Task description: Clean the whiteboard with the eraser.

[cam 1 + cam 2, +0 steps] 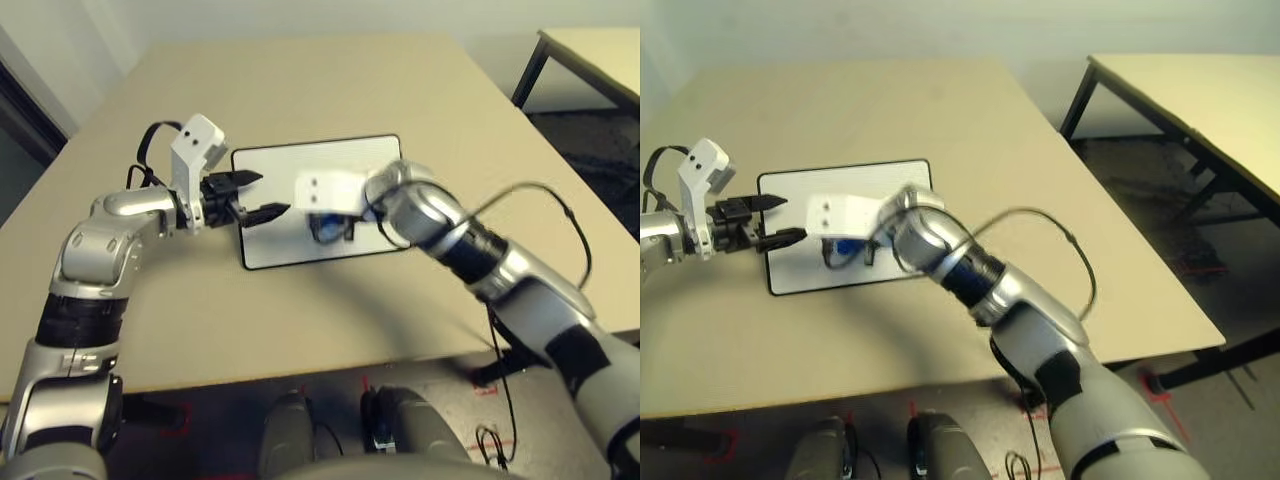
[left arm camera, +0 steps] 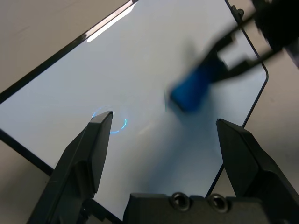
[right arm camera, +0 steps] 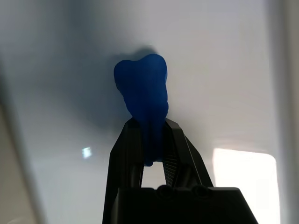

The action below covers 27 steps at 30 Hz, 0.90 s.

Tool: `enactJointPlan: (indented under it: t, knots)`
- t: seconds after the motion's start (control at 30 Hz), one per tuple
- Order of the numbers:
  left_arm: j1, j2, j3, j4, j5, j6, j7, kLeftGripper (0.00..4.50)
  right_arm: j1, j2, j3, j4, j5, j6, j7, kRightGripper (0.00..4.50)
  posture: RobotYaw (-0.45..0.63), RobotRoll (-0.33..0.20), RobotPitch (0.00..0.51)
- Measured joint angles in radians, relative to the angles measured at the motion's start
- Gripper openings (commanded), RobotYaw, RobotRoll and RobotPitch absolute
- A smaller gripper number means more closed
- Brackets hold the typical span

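While pinched, blue eraser [image 3: 142, 95] bulges over glossy whiteboard [image 1: 285, 170].

Whiteboard [image 1: 855, 222] on tan table [image 1: 940, 120], right gripper [image 1: 852, 252] holding blue eraser [image 1: 845, 249] over it, left gripper [image 1: 780, 220] at its edge, jaws apart

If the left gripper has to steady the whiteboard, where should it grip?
Probably the whiteboard's near short edge, coming in low from the robot's left. The open left gripper already hangs over that thin black frame, away from the right gripper holding the eraser.
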<state>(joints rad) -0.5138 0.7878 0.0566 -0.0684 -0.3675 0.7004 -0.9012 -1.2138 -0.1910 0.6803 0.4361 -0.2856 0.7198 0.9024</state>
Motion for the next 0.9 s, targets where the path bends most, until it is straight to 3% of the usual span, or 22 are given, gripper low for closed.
enactJointPlan:
  t: [0.13, 0.43, 0.73, 0.9]
  knots:
    - [0.000, 0.000, 0.000, 0.000, 0.000, 0.001, 0.002, 4.50, -0.002, 0.006, -0.004, -0.004, -0.009, -0.007, 0.008, 0.56, 0.03, 0.000, 0.095]
    - [0.002, -0.002, 0.000, -0.007, 0.000, 0.006, 0.006, 4.50, 0.076, -0.047, 0.041, -0.196, -0.040, 0.079, 0.093, 0.55, 0.02, 0.000, 0.097]
    - [-0.004, -0.003, -0.001, -0.003, 0.001, 0.006, -0.001, 4.50, 0.001, -0.004, 0.041, -0.126, -0.051, 0.064, 0.077, 0.55, 0.02, 0.000, 0.095]
    - [-0.005, -0.003, -0.001, 0.000, 0.003, 0.006, -0.001, 4.50, 0.032, -0.019, 0.052, -0.181, -0.058, 0.076, 0.099, 0.55, 0.02, 0.000, 0.098]
